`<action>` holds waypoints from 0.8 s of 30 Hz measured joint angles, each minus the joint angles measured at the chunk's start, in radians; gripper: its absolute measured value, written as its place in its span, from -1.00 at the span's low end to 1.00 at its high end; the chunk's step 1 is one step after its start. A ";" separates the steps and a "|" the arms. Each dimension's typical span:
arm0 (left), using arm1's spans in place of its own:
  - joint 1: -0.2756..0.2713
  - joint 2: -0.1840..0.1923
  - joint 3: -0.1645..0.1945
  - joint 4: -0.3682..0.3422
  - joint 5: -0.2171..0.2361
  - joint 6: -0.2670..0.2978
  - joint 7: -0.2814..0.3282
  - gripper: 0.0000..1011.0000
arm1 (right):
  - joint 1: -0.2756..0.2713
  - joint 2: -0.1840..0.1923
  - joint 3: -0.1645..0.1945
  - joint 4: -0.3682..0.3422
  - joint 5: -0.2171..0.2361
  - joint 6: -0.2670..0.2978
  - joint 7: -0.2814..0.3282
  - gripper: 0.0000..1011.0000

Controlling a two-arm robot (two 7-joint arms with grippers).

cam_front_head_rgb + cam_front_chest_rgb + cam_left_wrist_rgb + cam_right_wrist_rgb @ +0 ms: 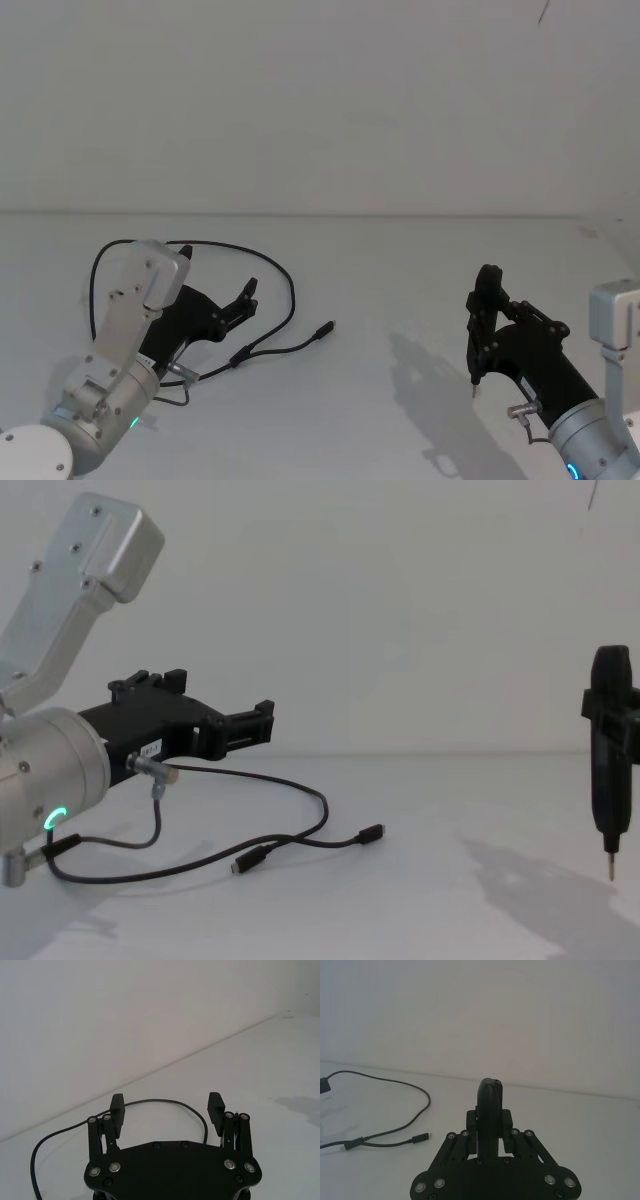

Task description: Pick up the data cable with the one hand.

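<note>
The left gripper [243, 300] is held above the white table [420, 270] with its jaws spread wide and nothing between them; in the left wrist view its two ribbed pads [117, 1106] are seen well apart, and an arc of the data cable [160, 1100] lies on the table beyond them. The cable is laid in a loose loop on the robot's left side, and its two ends lie near each other toward the table's middle, where one plug [326, 327] points rightward. The cable is not yet touched, so the step in hand is judged to be the approach and descent.

For that step to be done well, a stretch with a single strand should be chosen, such as the outer curve of the loop just ahead of the pads, away from the plugs and from the short silver-plugged wire [152, 772] at the left wrist (easily mistaken for the target). The pads should be tipped downward and set across the strand, one on each side, lowered until the tips are almost on the table, then closed fully, since so thin a cable is likely to slip from a partial closure.

The right gripper [489, 1120] is parked on the right, clamped on a slim pen-like tool [609, 750]
</note>
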 joint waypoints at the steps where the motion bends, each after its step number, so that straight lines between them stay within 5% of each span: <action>1: 0.000 0.000 0.000 0.000 0.000 0.000 0.000 0.98 | 0.000 0.000 0.000 0.000 0.000 0.000 0.000 -0.45; 14: 0.000 0.001 0.000 0.001 -0.001 0.000 -0.006 0.98 | 0.000 0.000 0.000 0.000 0.000 0.000 0.000 -0.45; 24: -0.009 0.023 0.002 0.023 -0.042 0.003 -0.102 0.98 | 0.000 0.000 0.000 0.000 0.000 0.000 0.000 -0.45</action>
